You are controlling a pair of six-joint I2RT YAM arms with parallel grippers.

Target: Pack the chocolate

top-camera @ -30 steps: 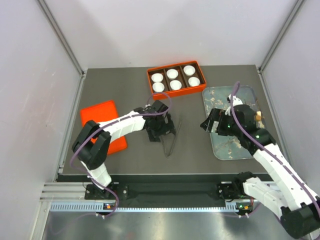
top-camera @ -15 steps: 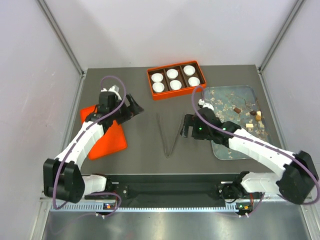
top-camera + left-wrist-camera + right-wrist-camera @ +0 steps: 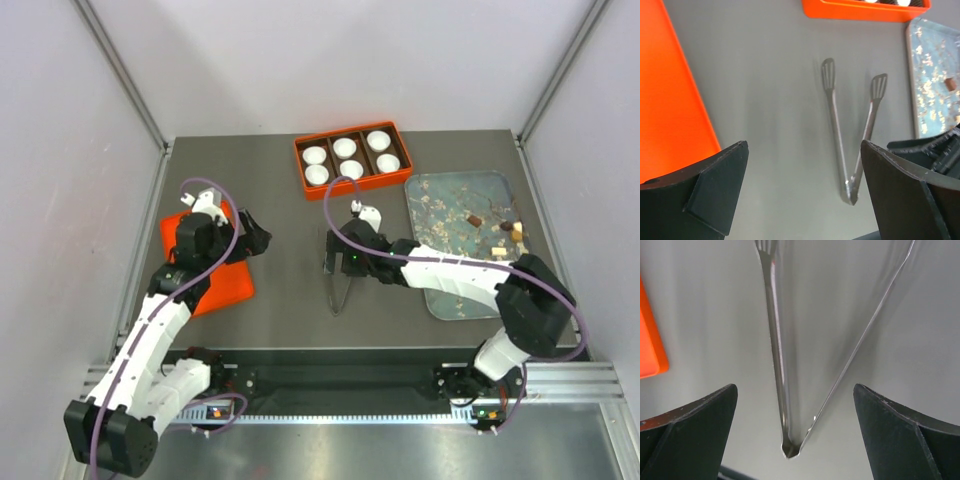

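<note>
The chocolate (image 3: 475,220) shows as a few small brown and tan lumps on the grey-blue tray (image 3: 440,290) at the right; one lump (image 3: 950,84) shows in the left wrist view. Metal tongs (image 3: 340,290) lie flat on the table, spread in a V with the hinge toward the near edge. My right gripper (image 3: 333,262) hovers open over them, and in its wrist view the tongs' hinge (image 3: 790,449) lies between the fingers, untouched. My left gripper (image 3: 258,235) is open and empty at the orange lid's right edge, left of the tongs (image 3: 836,115).
An orange box (image 3: 350,160) with three compartments holding white paper cups stands at the back centre. A flat orange lid (image 3: 205,290) lies at the left, under the left arm. Grey walls enclose the table on three sides.
The left arm pulled away from the tongs to the orange lid and stayed open. The right gripper swept left from the tray to above the tongs, staying open.
</note>
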